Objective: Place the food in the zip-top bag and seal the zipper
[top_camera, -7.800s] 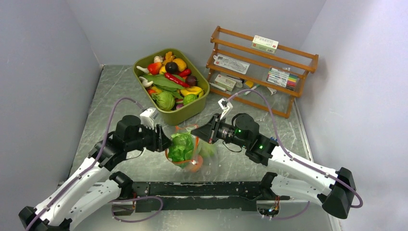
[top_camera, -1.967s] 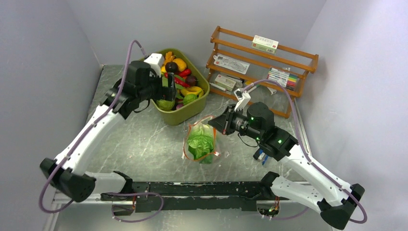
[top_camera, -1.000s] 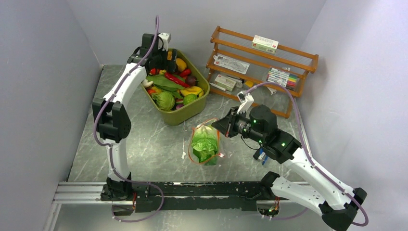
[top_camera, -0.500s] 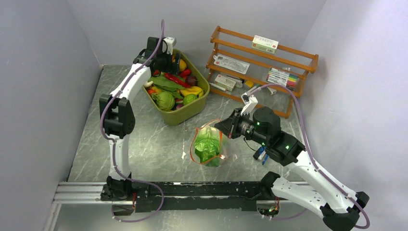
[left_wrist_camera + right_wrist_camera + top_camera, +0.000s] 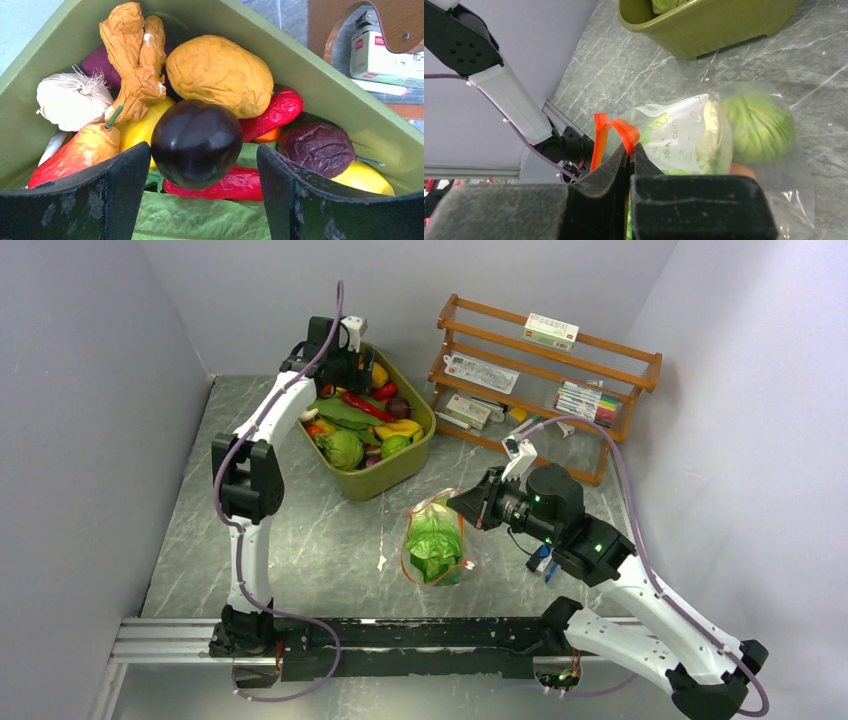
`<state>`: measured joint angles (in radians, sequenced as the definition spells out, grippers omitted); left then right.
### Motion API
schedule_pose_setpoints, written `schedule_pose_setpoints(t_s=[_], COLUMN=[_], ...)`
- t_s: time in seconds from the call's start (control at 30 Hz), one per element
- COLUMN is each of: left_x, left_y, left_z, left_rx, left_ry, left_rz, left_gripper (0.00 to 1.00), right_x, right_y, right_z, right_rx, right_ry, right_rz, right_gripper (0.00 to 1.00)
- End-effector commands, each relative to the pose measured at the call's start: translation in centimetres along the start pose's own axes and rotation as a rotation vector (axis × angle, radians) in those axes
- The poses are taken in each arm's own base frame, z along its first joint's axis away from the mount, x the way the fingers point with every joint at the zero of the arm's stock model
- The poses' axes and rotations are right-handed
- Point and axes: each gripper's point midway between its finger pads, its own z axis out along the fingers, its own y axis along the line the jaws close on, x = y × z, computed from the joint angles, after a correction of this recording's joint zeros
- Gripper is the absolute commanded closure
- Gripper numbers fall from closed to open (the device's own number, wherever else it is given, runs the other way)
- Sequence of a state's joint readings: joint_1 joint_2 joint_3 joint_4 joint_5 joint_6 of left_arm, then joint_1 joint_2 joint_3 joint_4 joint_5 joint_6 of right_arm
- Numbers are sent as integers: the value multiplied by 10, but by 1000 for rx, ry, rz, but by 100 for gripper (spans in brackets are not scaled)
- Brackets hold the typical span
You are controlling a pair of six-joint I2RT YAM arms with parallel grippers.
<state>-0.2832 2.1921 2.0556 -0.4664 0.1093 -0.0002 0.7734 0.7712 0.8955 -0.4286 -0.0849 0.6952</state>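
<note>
purple ball (image 5: 196, 142) between wide left claw (image 5: 200, 148)

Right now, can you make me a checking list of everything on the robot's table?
Surface: grey marbled table, flat.
Job's things: zip-top bag hangs from the right gripper with green leafy food inside; its zipper looks open. Dark purple ball sits in the tub.
Clutter: olive-green tub piled with toy food; wooden rack with boxes and pens.
Grippers: left gripper open, one finger on each side of the purple ball. Right gripper shut on the zipper, holding the bag's mouth up.
Cables: purple cable runs along each arm.
Surroundings: plain grey walls; nothing else seen.
</note>
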Motion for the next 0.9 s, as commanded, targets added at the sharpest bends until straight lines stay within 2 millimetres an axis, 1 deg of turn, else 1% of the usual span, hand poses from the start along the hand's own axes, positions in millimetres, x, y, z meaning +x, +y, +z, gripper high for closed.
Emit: schedule_pose_setpoints(t_s=[0.0, 0.07, 0.17, 0.3, 0.43, 0.53, 0.63, 0.73, 0.77, 0.8, 0.87], left_x=[-19, -15, -10, -16, -31, -45, -58, -65, -62, -65, -64], left_y=[1, 1, 2, 1, -3, -11, -22, -38, -42, -46, -56], left_z=[4, 7, 12, 5, -13, -36, -65, -96, -104, -119, -141], left_rx=[-3, -5, -10, -6, 3, 24, 68, 132, 151, 167, 205], left_ry=[-59, -50, -39, -52, -94, -127, -165, -183, -179, -197, -210], left_rz=[17, 13, 9, 7, 2, -34, -78, -109, -119, -125, -136], left_gripper=[22, 19, 20, 32, 44, 49, 53, 56, 56, 56, 56], right_x=[-17, -17, -19, -19, -18, -16, -14, -13, -14, -15, -17], right_y=[12, 12, 14, 15, 14, 11, 5, 3, 2, 1, 1], right_z=[-3, -3, -5, -6, -6, -4, -1, 2, 3, 3, 3], right_rx=[-43, -46, -51, -52, -50, -42, -18, -7, -2, 5, 10], right_ry=[-69, -68, -72, -75, -75, -74, -75, -70, -71, -74, -83], right_rz=[3, 4, 5, 9, 14, 23, 33, 39, 37, 38, 43], right_gripper=[100, 100, 100, 100, 100, 100, 100, 100, 100, 100, 100])
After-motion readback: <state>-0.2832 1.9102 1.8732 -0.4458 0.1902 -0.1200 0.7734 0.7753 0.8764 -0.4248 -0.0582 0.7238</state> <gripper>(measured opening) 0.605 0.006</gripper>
